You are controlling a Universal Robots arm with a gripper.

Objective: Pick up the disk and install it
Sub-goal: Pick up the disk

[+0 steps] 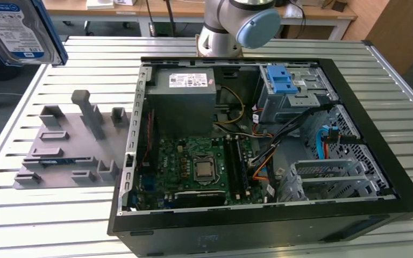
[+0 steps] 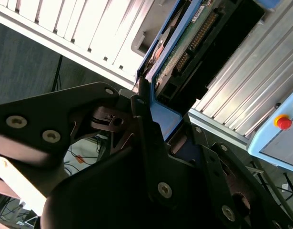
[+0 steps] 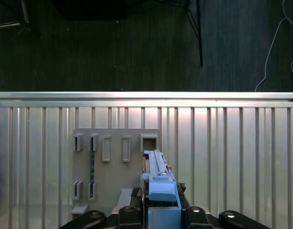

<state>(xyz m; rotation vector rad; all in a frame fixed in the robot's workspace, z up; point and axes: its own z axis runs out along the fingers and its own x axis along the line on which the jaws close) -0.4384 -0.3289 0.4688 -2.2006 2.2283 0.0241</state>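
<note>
disk (image 1: 16, 32): silver metal, smooth blue plastic bracket (image 3: 163, 191) | table (image 1: 41, 226): ribbed bare metal | fixture (image 1: 70, 145): matt grey plastic

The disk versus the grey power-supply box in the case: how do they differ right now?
The disk is held clear of the table, clamped in the gripper; the power-supply box sits inside the open case. The disk has a blue bracket and blue-and-white label; the power-supply box is grey with a white sticker. Both carry labels.

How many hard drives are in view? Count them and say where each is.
1. The disk is aloft over the slatted table, clamped in the gripper. Cages in the computer case may hide others.
</note>
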